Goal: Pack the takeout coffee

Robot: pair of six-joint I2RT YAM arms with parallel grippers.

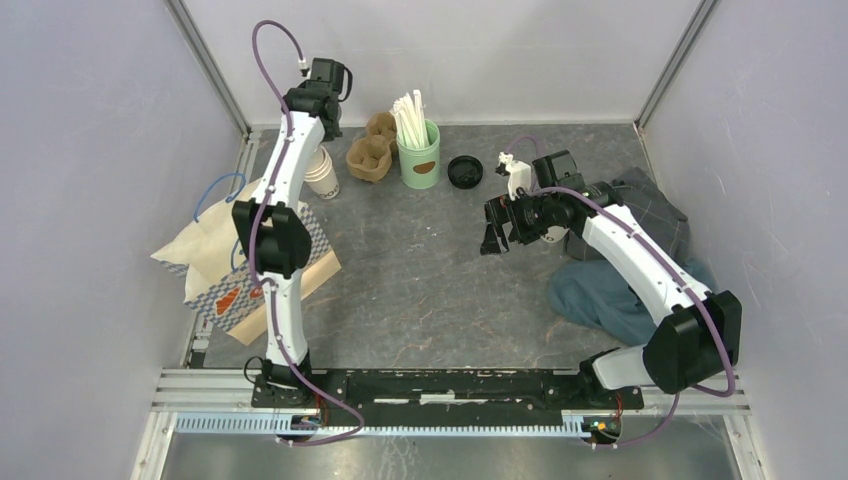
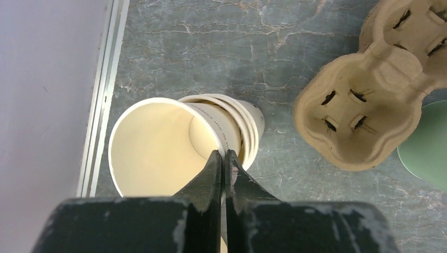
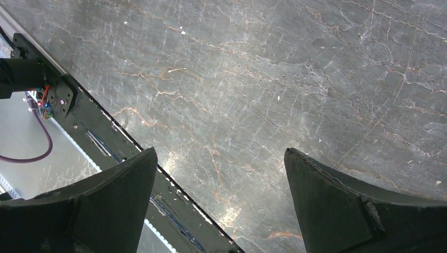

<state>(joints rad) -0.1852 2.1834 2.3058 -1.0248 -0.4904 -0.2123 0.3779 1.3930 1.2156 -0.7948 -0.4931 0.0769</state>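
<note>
Two arms are working and neither one has the coffee! The left arm (image 1: 283,175) is stretched to the far-left corner, its jaws closed tight on the thin rim of the top cup (image 2: 153,155) of the lidless stack (image 2: 252,124), with the carrier (image 2: 358,110) just beside it. The right arm (image 1: 640,265) hangs mid-desk, jaws spread as wide as they go over bare desk (image 3: 263,79), gripping nothing. So where is the coffee (image 1: 553,237)? It looks to be that bit of white with dark print peeking out under the right wrist, at the edge of the cloth (image 1: 610,290). It's mostly hidden, and I can't make out its lid. A loose lid (image 1: 465,171) sits near, farther back. The bag (image 1: 215,255) stands open on the left side, under the left arm, well apart from the coffee. Now the dangers. That pinch is on one paper wall, so if the nested cups stick, a lift could drag the stack up or tip it toward the carrier, and the rim could crumple or slip out. The right wrist sits right over the coffee, so one careless swing or drop could knock it onto the cloth. At least the bag is standing open, so anything brought across has a mouth to drop into.
</note>
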